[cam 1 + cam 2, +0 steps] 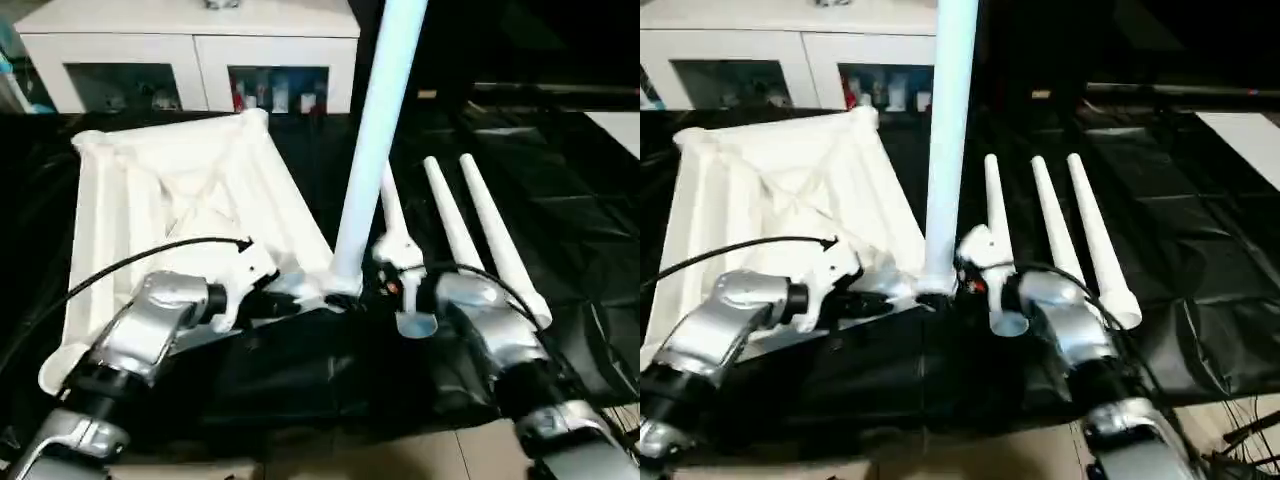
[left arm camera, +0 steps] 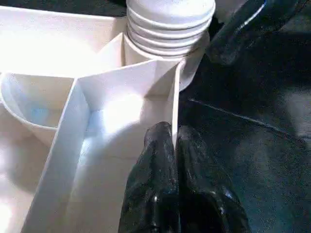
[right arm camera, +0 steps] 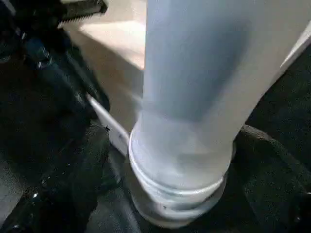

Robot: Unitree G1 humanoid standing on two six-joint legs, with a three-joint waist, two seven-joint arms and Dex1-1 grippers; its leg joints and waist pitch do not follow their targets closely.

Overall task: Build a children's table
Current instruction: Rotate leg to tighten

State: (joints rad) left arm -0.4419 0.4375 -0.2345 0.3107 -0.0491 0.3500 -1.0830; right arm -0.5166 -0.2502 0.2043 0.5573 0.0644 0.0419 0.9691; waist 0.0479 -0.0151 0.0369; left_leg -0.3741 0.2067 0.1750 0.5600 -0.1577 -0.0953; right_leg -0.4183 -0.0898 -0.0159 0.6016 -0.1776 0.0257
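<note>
left eye view: white table top (image 1: pixel 170 190) lies underside up on black sheeting (image 1: pixel 560 200), x-braced ribs showing, round sockets at its corners; one white leg (image 1: pixel 375 150) stands upright, its threaded lower end seated in the near right corner socket (image 2: pixel 160 58), its upper end running out of the picture; three more legs (image 1: pixel 455 225) lie side by side on the sheeting just right of the top, narrow ends pointing away from the robot; left gripper (image 2: pixel 174 160) sits at the top's near edge beside that socket, its two black fingers pinched onto the thin side wall (image 2: pixel 175 107) of the top, one finger either side of it; right gripper (image 3: pixel 160 170) is up against the base of the upright leg, one black finger (image 3: pixel 68 184) showing beside the leg; whether it clamps the leg i cannot tell; white cabinet (image 1: pixel 190 50) with glass doors stands behind the sheeting, small coloured items on its shelves behind the glass, too small to name.
</note>
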